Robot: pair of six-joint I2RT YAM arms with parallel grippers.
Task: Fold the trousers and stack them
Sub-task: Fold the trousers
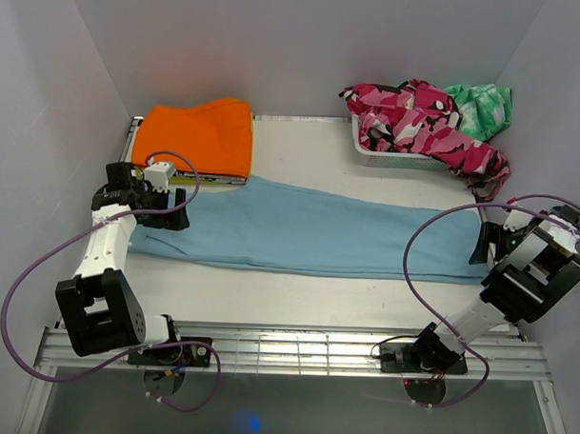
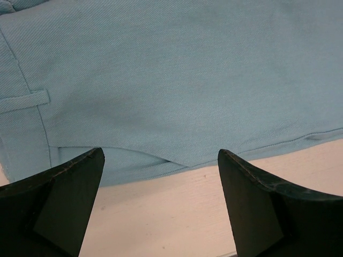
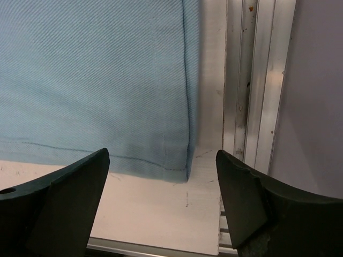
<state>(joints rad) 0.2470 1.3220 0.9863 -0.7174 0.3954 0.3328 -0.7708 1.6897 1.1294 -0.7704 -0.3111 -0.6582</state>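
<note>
Light blue trousers [image 1: 309,227] lie flat, folded lengthwise, across the table from left to right. My left gripper [image 1: 172,216] is open and empty over their waist end; the left wrist view shows their long near edge [image 2: 161,107] just beyond my fingertips [image 2: 75,182]. My right gripper [image 1: 483,248] is open and empty at the leg hem; the right wrist view shows the hem corner [image 3: 179,166] between my fingertips [image 3: 241,187], a little ahead. A folded orange pair [image 1: 202,136] lies at the back left.
A white basket [image 1: 392,149] at the back right holds pink camouflage [image 1: 417,121] and green [image 1: 484,105] clothes that spill over its rim. An aluminium rail [image 3: 257,85] runs along the table's right edge. White walls enclose the table.
</note>
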